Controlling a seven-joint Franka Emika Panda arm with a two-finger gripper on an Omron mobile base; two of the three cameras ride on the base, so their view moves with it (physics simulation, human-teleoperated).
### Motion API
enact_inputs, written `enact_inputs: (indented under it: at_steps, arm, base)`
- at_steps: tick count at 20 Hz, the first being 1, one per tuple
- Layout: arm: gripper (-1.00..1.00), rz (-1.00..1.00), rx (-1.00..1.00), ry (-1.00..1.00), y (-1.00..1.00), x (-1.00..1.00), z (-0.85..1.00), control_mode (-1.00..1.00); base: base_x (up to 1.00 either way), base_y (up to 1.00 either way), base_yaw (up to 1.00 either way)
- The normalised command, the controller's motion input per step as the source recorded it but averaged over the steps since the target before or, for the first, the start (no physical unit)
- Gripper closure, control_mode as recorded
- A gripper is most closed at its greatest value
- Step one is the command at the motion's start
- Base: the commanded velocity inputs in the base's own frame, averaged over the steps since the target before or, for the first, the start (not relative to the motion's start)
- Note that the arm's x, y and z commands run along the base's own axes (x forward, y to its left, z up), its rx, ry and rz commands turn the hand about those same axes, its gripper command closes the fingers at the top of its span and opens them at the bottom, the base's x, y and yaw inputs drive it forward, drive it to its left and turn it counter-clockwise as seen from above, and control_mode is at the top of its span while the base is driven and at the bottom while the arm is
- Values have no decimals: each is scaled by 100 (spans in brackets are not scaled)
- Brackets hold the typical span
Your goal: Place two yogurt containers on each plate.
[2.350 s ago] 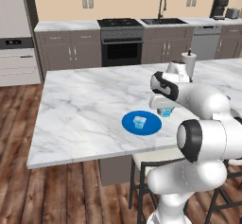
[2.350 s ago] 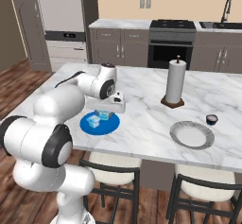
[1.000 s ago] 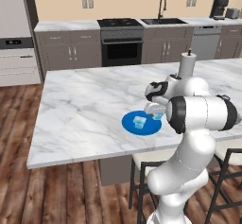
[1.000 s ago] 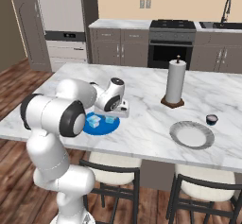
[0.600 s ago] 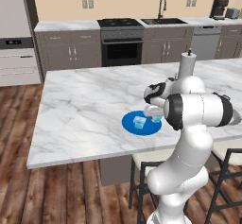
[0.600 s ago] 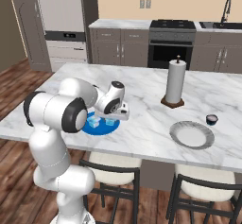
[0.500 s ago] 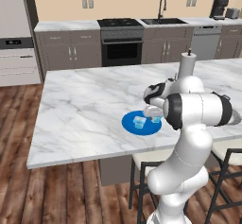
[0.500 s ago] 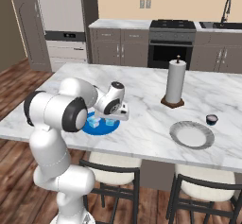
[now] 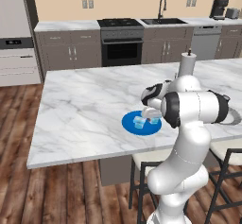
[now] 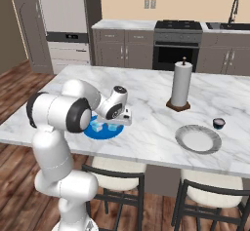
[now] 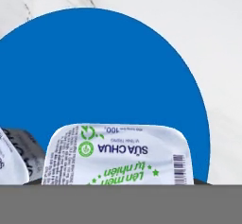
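Note:
The bright blue plate point(image 9: 129, 123) point(image 10: 99, 135) point(image 11: 104, 67) lies near the island's front edge. One pale blue yogurt container point(image 9: 138, 122) point(image 10: 97, 126) point(image 11: 8, 160) stands on it. My gripper point(image 9: 153, 118) point(image 10: 117, 125) hangs low over the plate's right part, shut on a second pale blue yogurt container point(image 9: 154, 121) point(image 11: 118, 153) with a printed white lid, right beside the first. Whether this cup touches the plate I cannot tell. The grey-silver plate point(image 10: 198, 139) lies bare to the right, with the dark yogurt container point(image 10: 218, 123) just behind it. A third pale cup is out of view.
A tall white paper towel roll point(image 10: 179, 86) point(image 9: 186, 65) stands on a wooden base at the back of the marble island point(image 9: 85, 105). Bar stools point(image 10: 116, 181) sit under the front edge. My own arm crosses above the blue plate.
My gripper has carried the held yogurt container from higher up at the blue plate's right side down over it, close beside the cup that stood there. Nothing else moved.

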Motion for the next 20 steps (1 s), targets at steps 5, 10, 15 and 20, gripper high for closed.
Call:
enact_inputs:
  at_steps: [5, 10, 15, 20]
  arm:
    - [100, 1, 0, 0, 4, 11, -15, -100]
    - [100, 2, 0, 0, 0, 15, -9, -100]
    - [100, 2, 0, 0, 0, 6, -1, -100]
    - [-100, 2, 0, 0, 0, 0, 0, -100]
  base:
    - [0, 0, 0]
    - [0, 0, 0]
    - [0, 0, 0]
    - [0, 0, 0]
